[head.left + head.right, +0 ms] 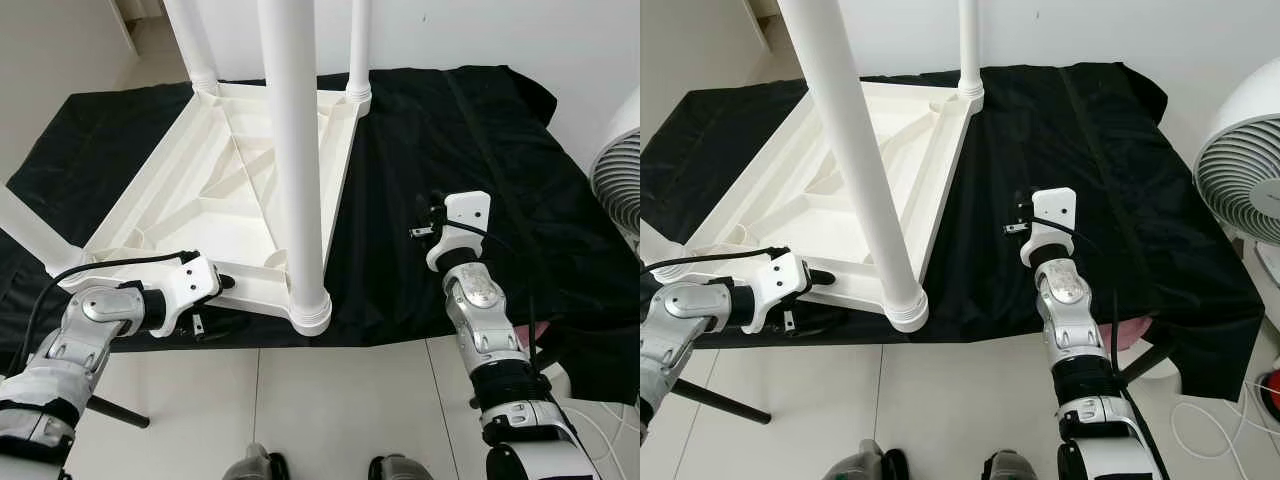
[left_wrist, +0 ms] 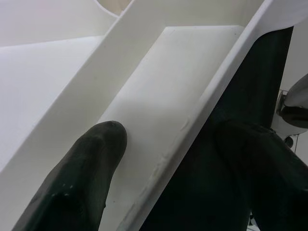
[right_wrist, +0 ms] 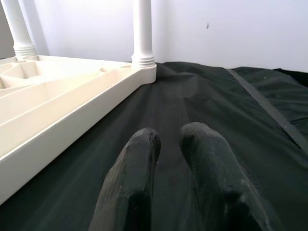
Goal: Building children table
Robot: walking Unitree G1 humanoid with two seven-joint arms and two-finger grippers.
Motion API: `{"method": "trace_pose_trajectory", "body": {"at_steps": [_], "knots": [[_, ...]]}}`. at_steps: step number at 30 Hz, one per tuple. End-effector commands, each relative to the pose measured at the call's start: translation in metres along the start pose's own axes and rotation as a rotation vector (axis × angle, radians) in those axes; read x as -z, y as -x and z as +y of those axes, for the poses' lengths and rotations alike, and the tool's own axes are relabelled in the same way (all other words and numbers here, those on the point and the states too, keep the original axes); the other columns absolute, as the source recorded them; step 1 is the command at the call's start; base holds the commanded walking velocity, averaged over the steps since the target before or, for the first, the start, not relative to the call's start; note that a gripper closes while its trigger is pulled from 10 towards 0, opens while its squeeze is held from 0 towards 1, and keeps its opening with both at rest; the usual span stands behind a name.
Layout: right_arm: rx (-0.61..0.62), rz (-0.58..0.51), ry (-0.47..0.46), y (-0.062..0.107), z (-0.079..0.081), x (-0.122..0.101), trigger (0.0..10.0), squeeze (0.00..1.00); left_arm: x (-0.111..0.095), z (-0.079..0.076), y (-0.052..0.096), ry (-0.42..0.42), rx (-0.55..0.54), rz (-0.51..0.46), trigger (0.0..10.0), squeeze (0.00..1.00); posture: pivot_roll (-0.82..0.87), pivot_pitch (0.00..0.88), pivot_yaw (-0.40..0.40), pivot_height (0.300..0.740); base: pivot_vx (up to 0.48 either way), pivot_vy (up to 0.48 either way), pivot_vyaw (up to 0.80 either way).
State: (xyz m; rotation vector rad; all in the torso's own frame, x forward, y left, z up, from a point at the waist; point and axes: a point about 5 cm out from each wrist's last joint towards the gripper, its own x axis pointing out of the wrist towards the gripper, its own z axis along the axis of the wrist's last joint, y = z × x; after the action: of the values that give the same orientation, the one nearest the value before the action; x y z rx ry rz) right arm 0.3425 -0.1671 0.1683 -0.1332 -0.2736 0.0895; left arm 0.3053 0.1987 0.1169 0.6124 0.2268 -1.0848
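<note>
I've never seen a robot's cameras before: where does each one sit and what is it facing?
Left eye, right eye: head, looking down at upturned table top on black cloth; both arms show.
Left wrist: along left end effector, straddling the table rim.
Right wrist: along right end effector, over cloth.
Shared: table, cloth.

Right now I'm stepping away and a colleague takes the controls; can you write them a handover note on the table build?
Left pincer: fingers astride the near rim of the upturned white tabletop, one finger inside the frame, one outside; open, not gripping the rim.
Right pincer: fingers close together, holding nothing, hovering over the black cloth right of the tabletop.
Done: four legs stand upright in corner sockets.
Left: confirm seating, then flip the table.
</note>
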Motion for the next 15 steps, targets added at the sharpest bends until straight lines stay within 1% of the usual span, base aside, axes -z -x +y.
{"method": "trace_pose_trajectory", "body": {"at_steps": [1,2,3,4,5,6,8,9,10,15], "knots": [[-0.008,0.022,0.003,0.0033,0.0033,0.0044,10.0,0.0,0.0084,-0.0065,-0.002,0.03,0.052,0.028,10.0,0.0,-0.1,0.071,0.125,0.74,0.0,0.0,0.0],[-0.008,0.022,0.003,0.0033,0.0033,0.0044,10.0,0.0,0.0084,-0.0065,-0.002,0.03,0.052,0.028,10.0,0.0,-0.1,0.071,0.125,0.74,0.0,0.0,0.0],[-0.007,0.025,0.003,0.0042,0.0037,0.005,10.0,0.0,0.0071,-0.0046,-0.0022,0.049,0.047,0.011,8.3,0.0,-0.1,0.068,0.124,0.74,0.0,0.0,0.0],[-0.007,0.027,0.002,0.0048,0.0041,0.0056,10.0,0.0,0.0052,-0.003,-0.002,0.07,0.043,-0.011,4.9,0.0,-0.1,0.066,0.125,0.74,0.0,0.0,0.0],[-0.008,0.029,0.0,0.0052,0.0047,0.0062,10.0,0.0,0.0033,-0.0026,-0.0015,0.09,0.046,-0.034,3.5,0.0,-0.1,0.063,0.124,0.74,0.0,0.0,0.0],[-0.008,0.03,0.0,0.0052,0.0052,0.0065,10.0,0.0,0.0023,-0.0023,-0.0012,0.097,0.051,-0.048,2.9,0.0,-0.1,0.063,0.124,0.74,0.0,0.0,0.0],[-0.008,0.03,0.0,0.0052,0.0052,0.0065,10.0,0.0,0.0023,-0.0023,-0.0012,0.097,0.051,-0.048,2.9,0.0,-0.1,0.063,0.124,0.74,0.0,0.0,0.0],[-0.009,0.032,-0.001,0.005,0.0057,0.0069,10.0,0.0,0.0019,-0.0025,-0.001,0.102,0.052,-0.056,0.0,0.0,-0.1,0.061,0.124,0.74,0.0,0.0,0.0],[-0.011,0.032,-0.002,0.0044,0.0067,0.007,10.0,0.0,0.0013,-0.0036,-0.0007,0.115,0.056,-0.073,0.0,0.0,-0.1,0.057,0.124,0.74,0.0,0.0,0.0],[-0.013,0.032,-0.003,0.004,0.0076,0.0069,10.0,0.0,0.0006,-0.0048,-0.0007,0.126,0.06,-0.088,0.0,0.0,-0.09,0.054,0.123,0.74,0.0,0.0,0.0]]}}
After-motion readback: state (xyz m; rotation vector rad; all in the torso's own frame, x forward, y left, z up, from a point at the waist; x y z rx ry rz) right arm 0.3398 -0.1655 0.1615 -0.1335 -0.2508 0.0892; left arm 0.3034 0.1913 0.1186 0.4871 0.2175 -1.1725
